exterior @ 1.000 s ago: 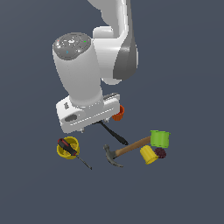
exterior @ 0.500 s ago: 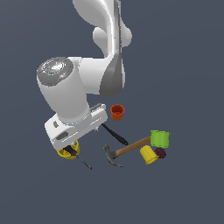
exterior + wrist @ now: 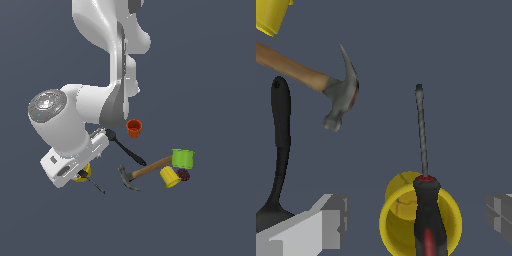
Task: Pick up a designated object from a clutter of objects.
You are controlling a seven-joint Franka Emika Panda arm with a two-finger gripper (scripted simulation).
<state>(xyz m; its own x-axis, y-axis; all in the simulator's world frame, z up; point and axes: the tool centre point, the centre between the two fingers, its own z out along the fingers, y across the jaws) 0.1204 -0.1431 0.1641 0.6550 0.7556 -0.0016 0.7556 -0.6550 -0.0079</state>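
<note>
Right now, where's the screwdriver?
The screwdriver lies low on the exterior view's left, its handle across a yellow cup, between the open claw's fingers, with the hammer nearby.

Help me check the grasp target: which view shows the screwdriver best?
The wrist view: the screwdriver shows almost whole, handle over a yellow cup, between the open gripper fingers. In the exterior view, the arm hides all but its shaft.

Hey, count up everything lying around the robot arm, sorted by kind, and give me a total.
Cups: 4, orange, green, yellow, and yellow under the screwdriver
Hammer: 1
Spatula: 1
Screwdriver: 1
Dark purple fruit: 1
Total: 8
</note>
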